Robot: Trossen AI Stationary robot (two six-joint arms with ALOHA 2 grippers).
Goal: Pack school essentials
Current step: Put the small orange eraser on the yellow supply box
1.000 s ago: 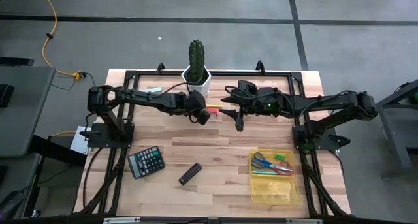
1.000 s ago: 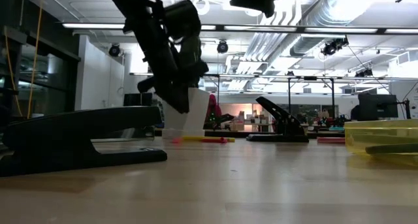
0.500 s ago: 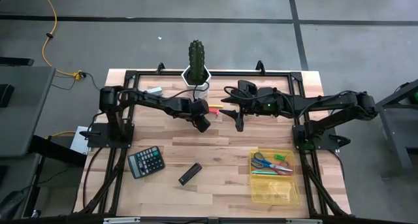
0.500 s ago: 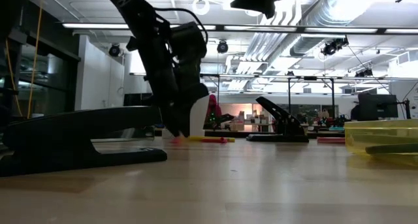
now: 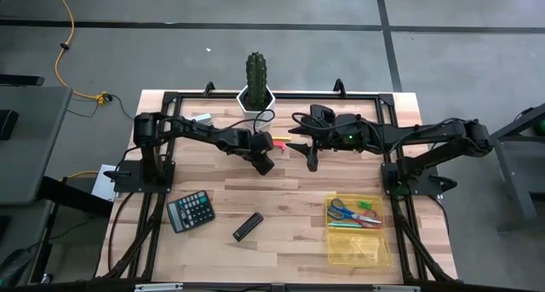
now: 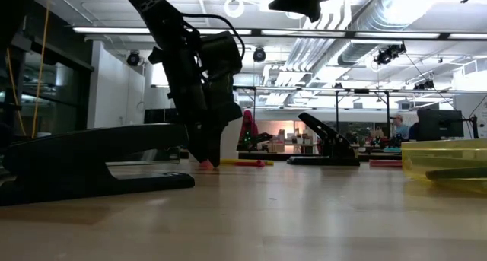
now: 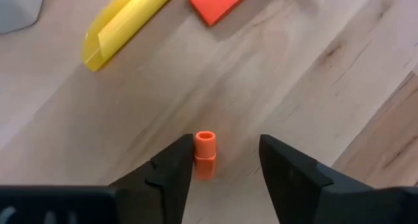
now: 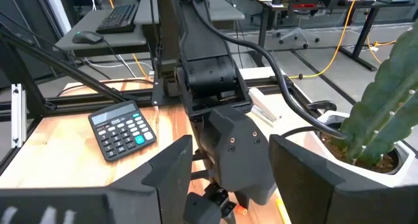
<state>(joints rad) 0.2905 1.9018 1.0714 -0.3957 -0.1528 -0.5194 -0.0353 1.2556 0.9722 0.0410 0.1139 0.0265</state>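
Note:
My left gripper (image 5: 264, 163) (image 7: 225, 147) is open, pointing down at the table's middle, its tips just above the wood (image 6: 204, 159). A small orange cylinder (image 7: 205, 152), seen end-on, stands between its fingers. Just beyond lie a yellow marker (image 7: 124, 21) and a red sticky-note pad (image 7: 215, 0), flat on the wood. My right gripper (image 5: 311, 162) (image 8: 228, 185) hangs open, high above the table, right of the left one. Blue-handled scissors (image 5: 341, 211) lie in a yellow bin (image 5: 358, 249). My left gripper has the orange cylinder between its open fingers, its lower end on the wood. The cylinder stands right beside one finger (image 7: 175, 166); whether that finger touches it I cannot tell. The fingers come from above, pointing down.
A black calculator (image 5: 191, 211) and a black stapler (image 5: 248, 226) lie near the front, left of the bin. A potted cactus (image 5: 257, 81) stands at the far edge. The stapler (image 6: 91, 166) fills the low view's left. Bare wood lies between stapler and bin.
My left gripper has come down to the table top and a little toward the near edge, and it has opened. The red pad and yellow marker have stayed where they were.

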